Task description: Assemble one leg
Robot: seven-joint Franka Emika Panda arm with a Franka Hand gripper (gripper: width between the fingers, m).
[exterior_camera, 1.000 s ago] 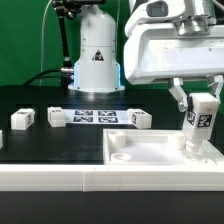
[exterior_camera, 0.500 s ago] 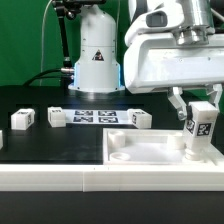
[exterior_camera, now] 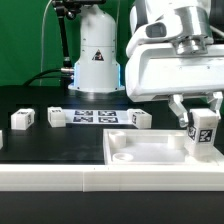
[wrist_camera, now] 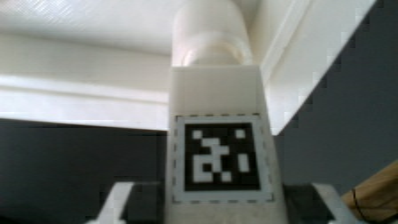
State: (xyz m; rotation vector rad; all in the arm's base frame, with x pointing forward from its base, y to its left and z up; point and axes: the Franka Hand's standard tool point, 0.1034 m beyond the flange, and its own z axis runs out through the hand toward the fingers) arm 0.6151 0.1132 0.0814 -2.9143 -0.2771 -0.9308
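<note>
**Leg held upright over the panel's corner**

- We see the hand (exterior_camera: 203, 118) clamped on the leg (exterior_camera: 204, 136). One finger (exterior_camera: 181, 110) presses each side of it.
- The leg stands upright, with its black-and-white tag (exterior_camera: 205, 128) facing the exterior camera.
- It sits at the exterior view's right, over the right-hand part of the white tray-like panel (exterior_camera: 150, 152).
- We cannot tell whether its lower end touches the panel or hangs just above it.
- In the wrist view, the tag (wrist_camera: 221, 158) fills the near face. The leg's rounded narrower end (wrist_camera: 217, 45) points away toward the white panel surface.
- On the black worktop (exterior_camera: 40, 142), four spare pegs lie well apart from the hand: one (exterior_camera: 22, 118) toward the exterior view's left, one (exterior_camera: 57, 117) just beside the marker board (exterior_camera: 97, 117), one (exterior_camera: 139, 118) at the board's other end, and one partly cut off at the view's far left edge.
</note>
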